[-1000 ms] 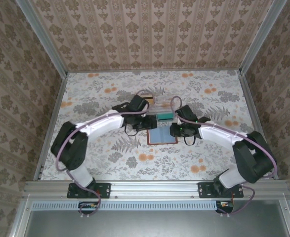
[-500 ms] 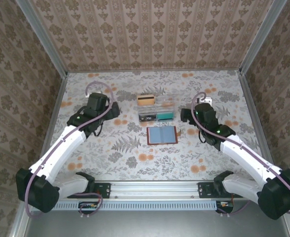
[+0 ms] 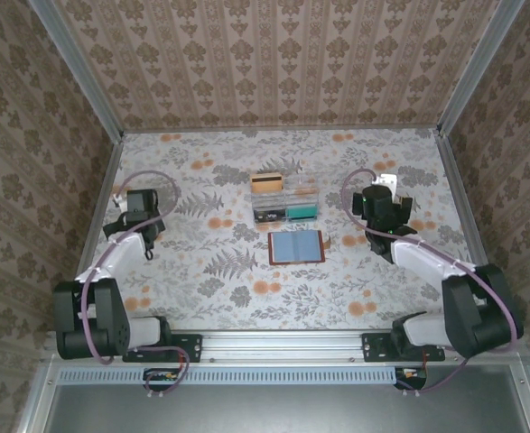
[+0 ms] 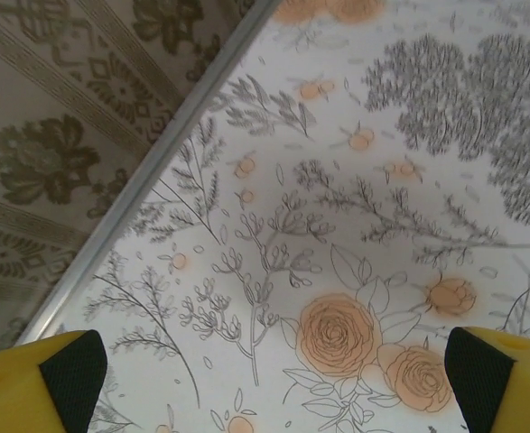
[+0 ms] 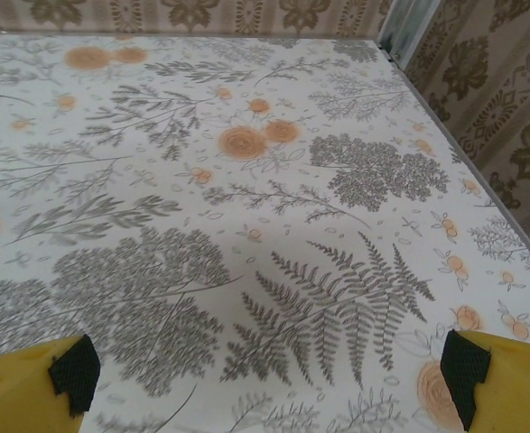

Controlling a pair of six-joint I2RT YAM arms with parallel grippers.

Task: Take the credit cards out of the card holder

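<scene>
The card holder (image 3: 296, 246) is lying open and flat in the middle of the floral counter (image 3: 201, 271), blue-grey lining facing up, just in front of the clear compartment box (image 3: 285, 202). The left end effector (image 4: 274, 374) is hanging well off to the left by the wall, fingers spread wide over bare counter. The right end effector (image 5: 269, 370) is sitting out right, likewise spread.

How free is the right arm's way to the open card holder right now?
Probably yes. The card holder lies open on the table with nothing between it and the right gripper. That gripper is open and empty but points toward the far right corner, so it must turn.
</scene>
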